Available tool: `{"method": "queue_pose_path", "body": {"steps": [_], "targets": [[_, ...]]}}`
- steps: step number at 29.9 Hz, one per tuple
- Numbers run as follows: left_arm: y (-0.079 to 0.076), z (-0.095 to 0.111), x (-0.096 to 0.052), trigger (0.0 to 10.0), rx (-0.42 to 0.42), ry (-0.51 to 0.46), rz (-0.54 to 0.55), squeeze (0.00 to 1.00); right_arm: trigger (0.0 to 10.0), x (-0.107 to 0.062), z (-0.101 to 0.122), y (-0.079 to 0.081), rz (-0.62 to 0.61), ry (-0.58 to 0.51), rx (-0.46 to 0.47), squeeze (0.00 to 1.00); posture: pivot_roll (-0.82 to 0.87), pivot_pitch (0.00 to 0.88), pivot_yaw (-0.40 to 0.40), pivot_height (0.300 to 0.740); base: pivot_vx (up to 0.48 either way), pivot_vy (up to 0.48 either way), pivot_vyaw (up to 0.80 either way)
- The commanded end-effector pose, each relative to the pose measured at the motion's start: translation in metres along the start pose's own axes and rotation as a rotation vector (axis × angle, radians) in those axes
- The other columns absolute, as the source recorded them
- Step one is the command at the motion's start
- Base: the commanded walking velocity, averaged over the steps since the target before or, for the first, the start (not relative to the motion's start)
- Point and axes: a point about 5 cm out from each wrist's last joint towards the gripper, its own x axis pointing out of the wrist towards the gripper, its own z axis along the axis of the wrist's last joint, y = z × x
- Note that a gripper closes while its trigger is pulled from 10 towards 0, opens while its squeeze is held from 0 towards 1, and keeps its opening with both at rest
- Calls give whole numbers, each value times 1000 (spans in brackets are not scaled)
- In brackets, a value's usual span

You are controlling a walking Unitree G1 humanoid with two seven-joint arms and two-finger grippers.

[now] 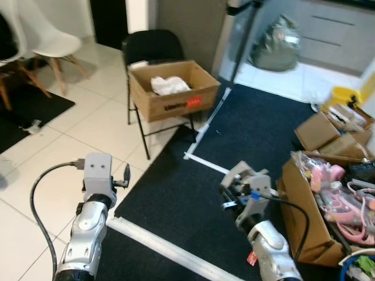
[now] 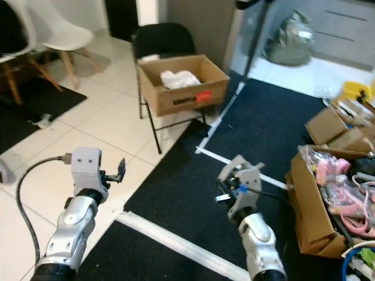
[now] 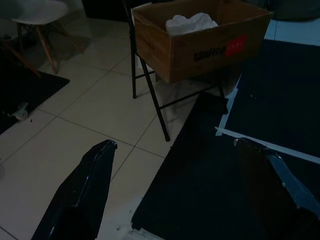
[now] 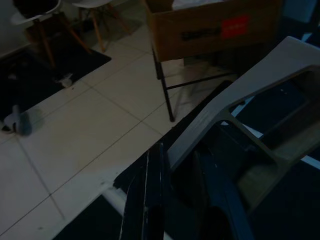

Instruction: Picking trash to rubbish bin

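A brown cardboard box [image 1: 170, 96] with a red label stands on a black folding chair [image 1: 149, 44] ahead of me. White crumpled trash [image 1: 169, 85] lies inside the box [image 3: 200, 45]. My left gripper [image 1: 125, 174] hovers over the tiled floor, short of the chair, and its fingers [image 3: 95, 170] are open with nothing between them. My right gripper [image 1: 229, 196] is raised over the black mat, shut on a light grey plastic piece [image 4: 235, 100] that juts out ahead of the fingers.
Black mats [image 1: 246, 140] edged with a white strip [image 1: 170, 249] cover the floor to the right. Open cardboard boxes [image 1: 304, 216] of pink clutter stand at the right. White chairs [image 1: 53, 41] are at the far left, and a grey bag [image 1: 275, 44] at the back.
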Motion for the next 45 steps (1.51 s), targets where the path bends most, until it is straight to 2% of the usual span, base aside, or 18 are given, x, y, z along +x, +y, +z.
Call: {"method": "queue_pose_path", "body": {"steps": [1,7,45], "targets": [[-2,-4,-2,10000,8,19,-10,0,10000,-4,-1,-6,-20,9,4,0,-8,82,-24,740,266,0,-438],[-2,-4,-2,10000,11,19,-10,0,10000,-4,-1,-7,-25,9,5,0,-6,84,-20,740,266,0,-422],[-3,-4,-3,10000,6,24,-20,0,10000,-4,0,-7,-31,8,-17,0,-8,94,-22,740,266,0,0]]}}
